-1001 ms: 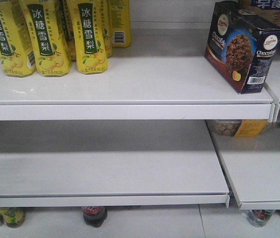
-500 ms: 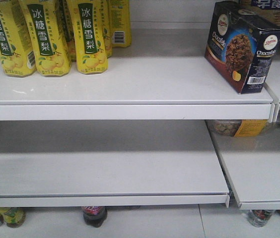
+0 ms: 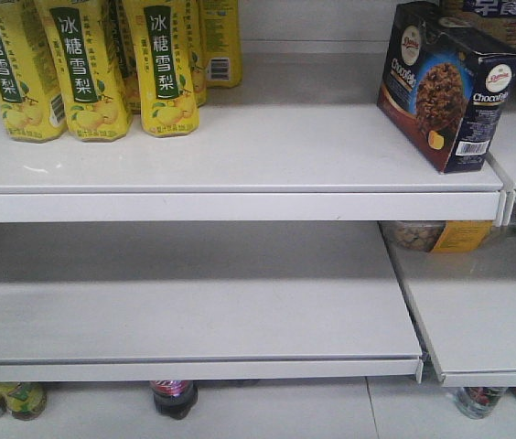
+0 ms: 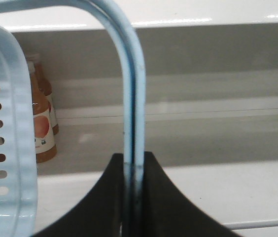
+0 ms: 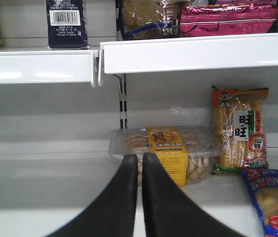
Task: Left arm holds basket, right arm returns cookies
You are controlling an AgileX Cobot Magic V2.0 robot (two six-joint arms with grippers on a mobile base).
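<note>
- Nothing in the front view has moved since the earlier frames: the cookies [image 3: 447, 84], yellow drink bottles [image 3: 89, 64] and both shelf boards sit exactly as they did.
- Cookies: dark box standing upright at the right end of the upper shelf [image 3: 240, 151], angled, its barcode corner near the front edge. No gripper touches it; judged already returned. The right wrist view shows its barcode side [image 5: 67, 22] on the shelf above the gripper.
- Right gripper [image 5: 140, 165]: fingers pressed together, holding nothing, level with the lower shelf well below the box. Judged drawn back after the release.
- Clear biscuit tub [image 5: 166, 153]: straight beyond the right fingertips on the lower shelf, a tall snack pack [image 5: 239, 129] beside it. Not part of the task; left alone.
- Left gripper [image 4: 135, 173]: jaws clamped on the basket handle [image 4: 129, 84], which rises between them and arches left. The pinch keeps the basket hanging steady.
- Basket [image 4: 8, 128]: pale blue slotted wall at the left of the left wrist view; its contents are not visible.
- Orange-labelled bottles [image 4: 43, 123]: behind the basket on a shelf, untouched.
</note>
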